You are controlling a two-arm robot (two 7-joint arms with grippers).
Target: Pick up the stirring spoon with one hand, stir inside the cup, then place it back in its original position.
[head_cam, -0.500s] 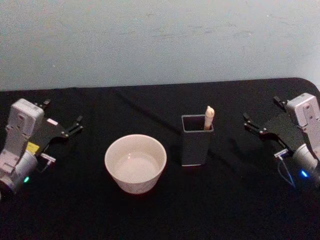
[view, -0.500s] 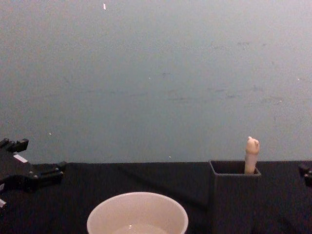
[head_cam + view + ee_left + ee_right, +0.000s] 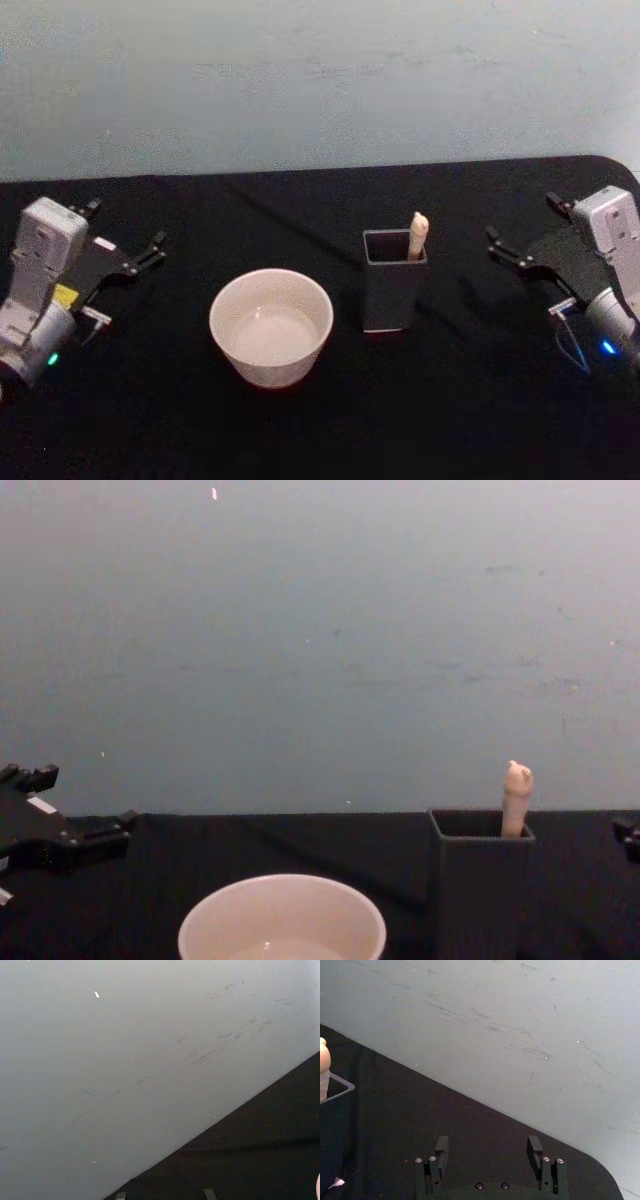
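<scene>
The stirring spoon (image 3: 417, 236) stands upright in the dark grey square holder (image 3: 392, 285), with its cream handle and knob poking out of the far right corner (image 3: 516, 798). The wide cream-white cup (image 3: 270, 325) sits to the left of the holder (image 3: 480, 885), close to it but not touching. My right gripper (image 3: 522, 218) rests open at the table's right side, apart from the holder. Its two fingers (image 3: 441, 1146) are spread with nothing between them. My left gripper (image 3: 127, 224) lies open at the far left, away from the cup (image 3: 282, 920).
A black cloth (image 3: 330, 430) covers the table, and a plain pale wall (image 3: 320, 80) rises behind it. The table's rounded right corner (image 3: 615, 165) lies just beyond the right gripper. Bare cloth stretches in front of the cup and holder.
</scene>
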